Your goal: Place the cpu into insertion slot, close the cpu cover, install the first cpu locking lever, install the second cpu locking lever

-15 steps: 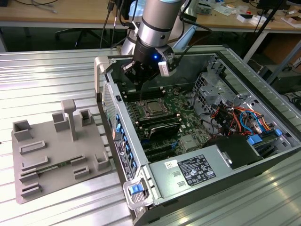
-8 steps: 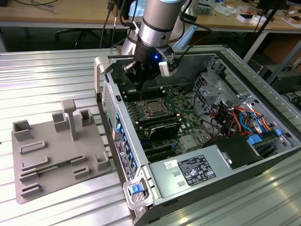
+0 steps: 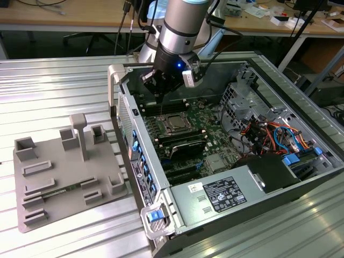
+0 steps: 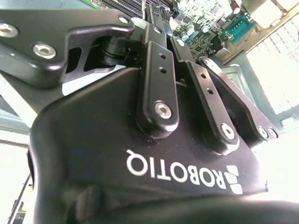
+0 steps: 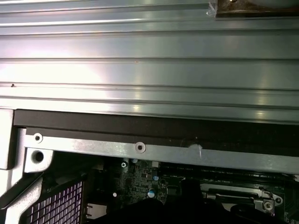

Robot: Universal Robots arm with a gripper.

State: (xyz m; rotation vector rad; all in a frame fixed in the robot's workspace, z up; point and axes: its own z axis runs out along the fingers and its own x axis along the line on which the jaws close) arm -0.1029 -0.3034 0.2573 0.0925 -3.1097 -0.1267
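The ribbed metal tabletop (image 3: 64,86) carries an open computer case (image 3: 322,177) lying on its side, with a grey plastic holder tray (image 3: 54,183) just beside it on the exterior view's left. Inside the case sits the green circuit board (image 3: 209,115), and near its middle the socket (image 3: 176,123) shows a silvery square top, most likely the chip (image 3: 175,124) already seated with the cover frame (image 3: 166,119) around it, though I cannot make out whether the frame is fully down. The arm hangs over the far end of the board, its end effector (image 3: 159,86) above the socket and apart from it; its fingers are shut, though whether they are holding anything I cannot tell. I would judge the chip light, stiff and easily damaged, best held by its edges, while the thin frame and wire levers want a push at their free ends.
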